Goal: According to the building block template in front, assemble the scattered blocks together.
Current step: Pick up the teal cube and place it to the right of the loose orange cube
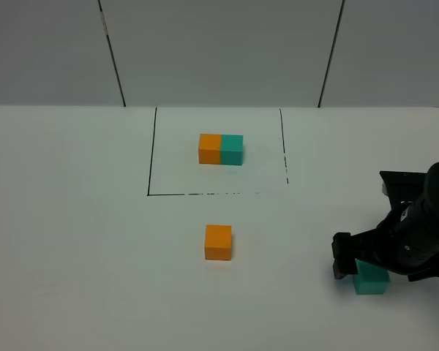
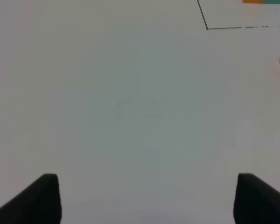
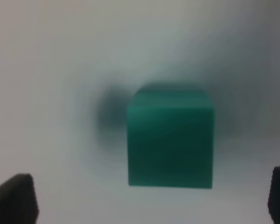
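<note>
The teal cube (image 1: 371, 279) sits at the near right of the white table (image 1: 73, 219), close to the table's near edge. In the high view its far-side top is covered by the dark right arm. The right gripper (image 3: 147, 200) hangs over it with fingers spread wide, one tip on either side of the cube and neither touching it. The wrist picture is blurred, so the cube's edges look soft and only the fingertips show at the frame's corners. The orange cube (image 1: 218, 242) stands well apart to the left, mid-table, with white tabletop on every side. Farther back, inside a thin black outline (image 1: 152, 153), the orange-and-teal pair (image 1: 221, 149) rests with orange on the left. The left gripper (image 2: 151, 198) has its fingers spread over bare table with nothing between them; its view cuts off the orange cube and the pair at the frame's edge.
</note>
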Action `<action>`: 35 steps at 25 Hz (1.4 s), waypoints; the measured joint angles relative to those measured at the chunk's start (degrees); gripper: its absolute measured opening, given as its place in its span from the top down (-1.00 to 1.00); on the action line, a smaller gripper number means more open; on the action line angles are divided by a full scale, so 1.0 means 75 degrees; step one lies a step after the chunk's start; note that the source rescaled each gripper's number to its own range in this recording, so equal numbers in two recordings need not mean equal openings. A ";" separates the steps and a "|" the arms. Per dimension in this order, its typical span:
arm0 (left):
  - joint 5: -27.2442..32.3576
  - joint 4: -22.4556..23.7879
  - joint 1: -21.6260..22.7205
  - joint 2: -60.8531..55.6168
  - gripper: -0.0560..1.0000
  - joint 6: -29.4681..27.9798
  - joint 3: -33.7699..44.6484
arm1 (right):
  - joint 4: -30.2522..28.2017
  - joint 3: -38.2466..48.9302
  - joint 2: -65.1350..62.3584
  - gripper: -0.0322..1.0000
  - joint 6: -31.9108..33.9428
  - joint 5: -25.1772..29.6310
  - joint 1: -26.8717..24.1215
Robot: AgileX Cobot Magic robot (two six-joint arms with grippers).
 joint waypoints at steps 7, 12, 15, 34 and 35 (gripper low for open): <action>0.0000 0.0000 0.0000 0.0000 -0.23 -0.0004 0.0000 | -0.0091 -0.0006 0.0797 -0.99 0.0113 -0.0327 0.0000; 0.0000 0.0000 0.0000 0.0000 -0.23 -0.0004 0.0000 | -0.0199 -0.0006 0.0904 -0.87 0.0138 -0.0551 0.0000; 0.0000 0.0000 0.0000 0.0000 -0.23 -0.0004 0.0000 | -0.0221 -0.0006 0.0904 -0.66 0.0138 -0.0689 0.0000; 0.0000 0.0000 0.0000 0.0000 -0.22 -0.0004 0.0000 | -0.0615 -0.0083 0.1334 0.94 0.0276 -0.0694 0.0000; 0.0000 0.0000 0.0000 0.0000 -0.22 -0.0004 0.0000 | -0.0615 -0.0092 0.1334 0.92 0.0276 -0.0684 0.0000</action>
